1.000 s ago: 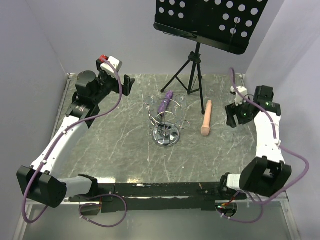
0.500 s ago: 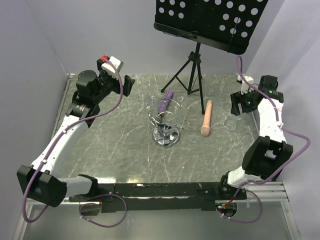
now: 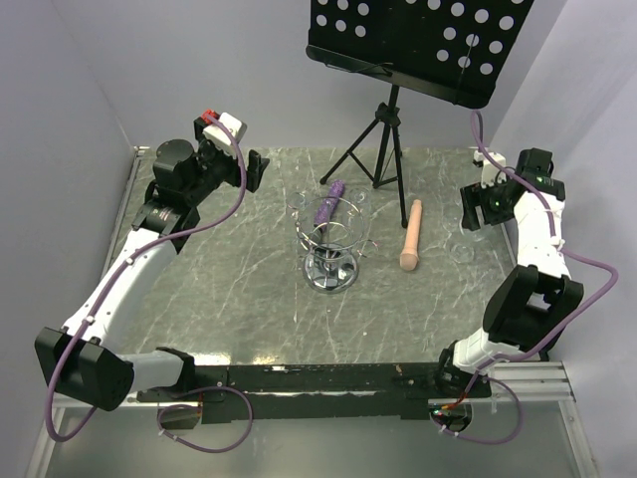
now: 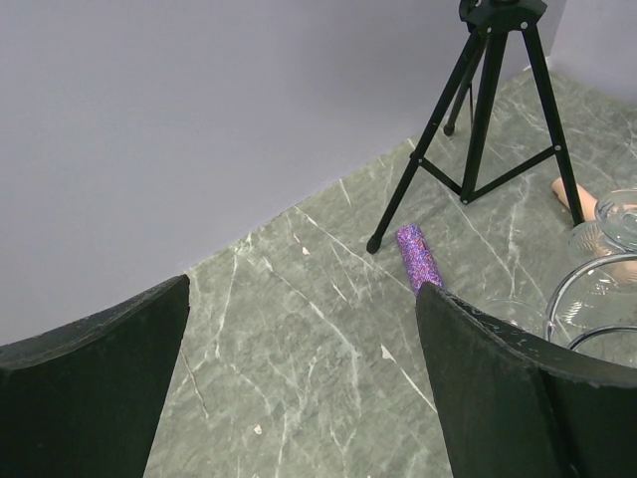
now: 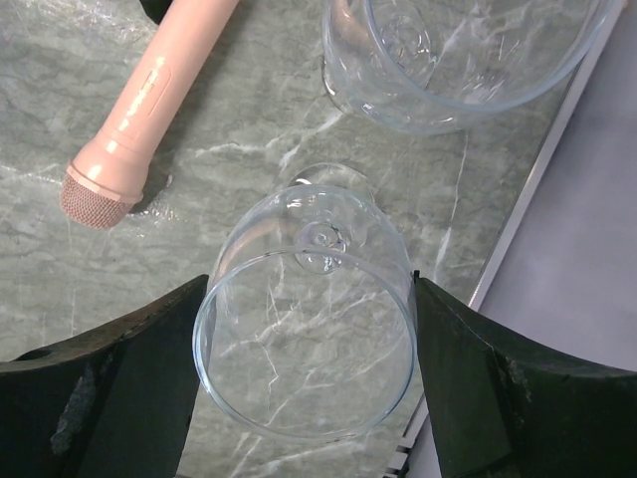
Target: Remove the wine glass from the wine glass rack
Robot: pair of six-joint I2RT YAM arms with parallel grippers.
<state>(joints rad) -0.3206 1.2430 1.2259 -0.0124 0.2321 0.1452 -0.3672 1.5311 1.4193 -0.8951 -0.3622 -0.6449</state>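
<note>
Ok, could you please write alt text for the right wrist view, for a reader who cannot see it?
Seen from above, a clear wine glass stands upright on the green marble table, framed between the two black fingers of the open right hand. A second glass stands beyond it, and a pink microphone lies at the upper left.

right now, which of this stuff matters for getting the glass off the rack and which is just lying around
Job:
wine glass rack
wine glass under the right gripper
second wine glass beside it

Lying about:
pink microphone
purple glitter microphone
black music stand
</note>
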